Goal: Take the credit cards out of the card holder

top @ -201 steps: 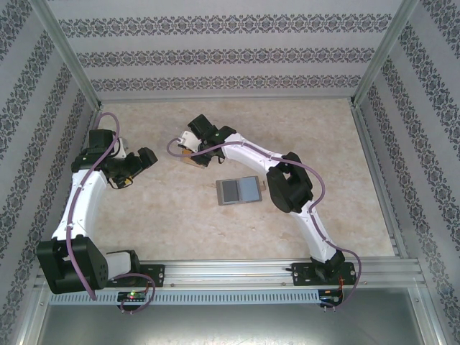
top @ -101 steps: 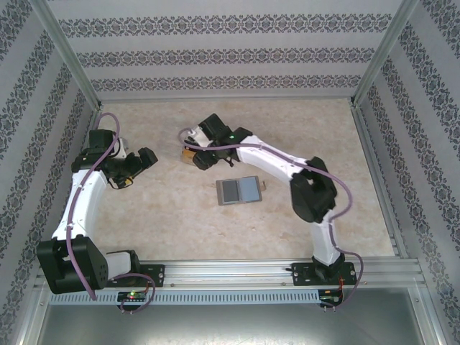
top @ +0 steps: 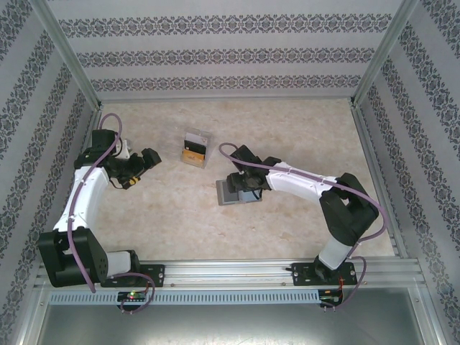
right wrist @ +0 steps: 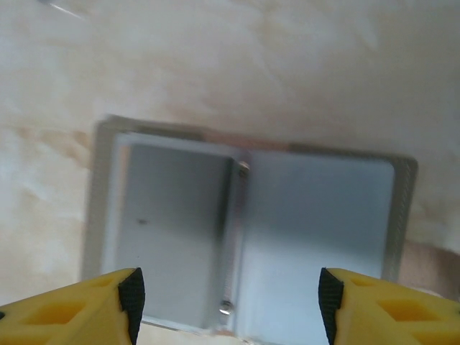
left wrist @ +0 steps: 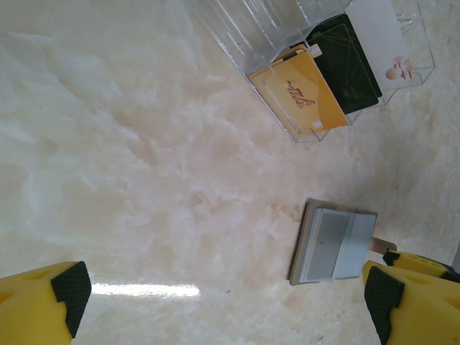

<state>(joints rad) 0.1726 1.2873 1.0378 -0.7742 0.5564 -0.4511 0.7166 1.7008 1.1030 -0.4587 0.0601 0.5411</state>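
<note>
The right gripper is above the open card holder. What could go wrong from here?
1. The card holder lies flat on the table, so the open right gripper may push it along instead of getting a hold.
2. The left gripper hovers apart, open; unpinned, the holder might slide or lift.

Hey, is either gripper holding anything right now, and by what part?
Nothing is held. The right gripper is open above the card holder, with no finger closed on it. The left gripper is open over the table.
</note>
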